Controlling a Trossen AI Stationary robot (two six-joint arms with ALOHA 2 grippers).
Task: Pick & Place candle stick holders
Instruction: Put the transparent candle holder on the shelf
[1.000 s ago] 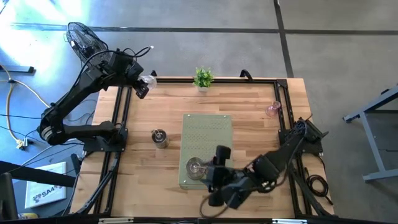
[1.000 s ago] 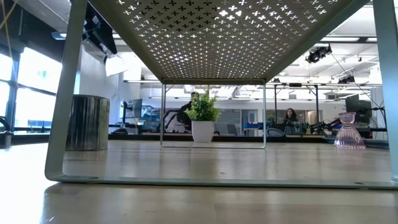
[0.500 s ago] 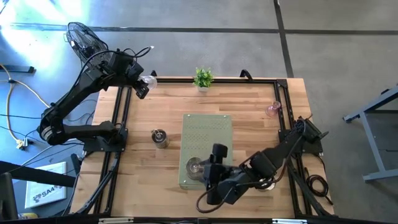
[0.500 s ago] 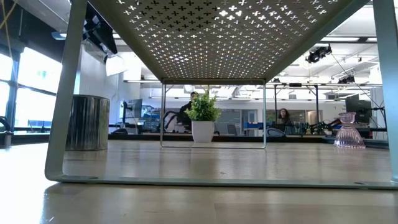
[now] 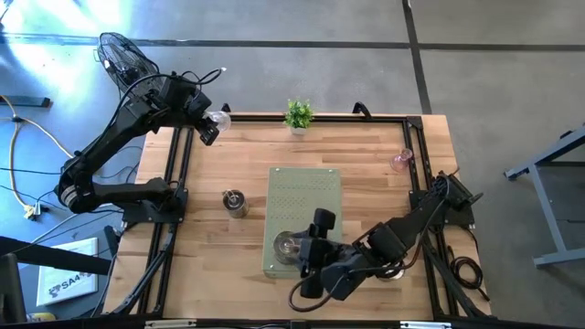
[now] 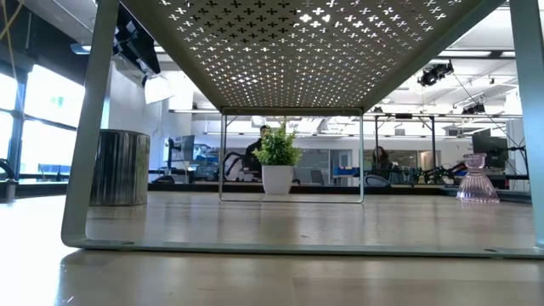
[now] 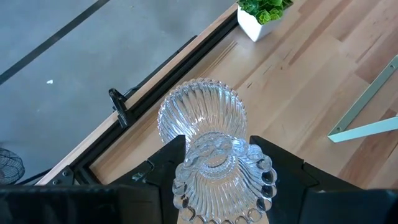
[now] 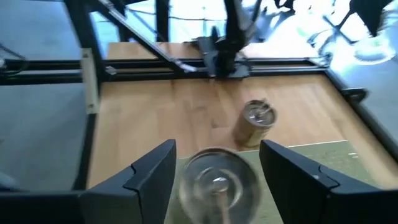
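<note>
- The right gripper [image 5: 306, 259], fingers spread, has crept slightly nearer the silver holder [image 5: 287, 246] on the green perforated stand [image 5: 303, 196].
- The left gripper [image 5: 212, 122] stays clamped on a clear glass holder [image 7: 208, 146] above the table's far-left corner.

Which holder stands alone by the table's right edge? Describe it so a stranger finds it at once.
Start from the pale green perforated metal stand in the middle of the wooden table and look toward the right rail. There stands a small pink glass candle holder with a flared base, the only pink one, with nothing beside it.
</note>
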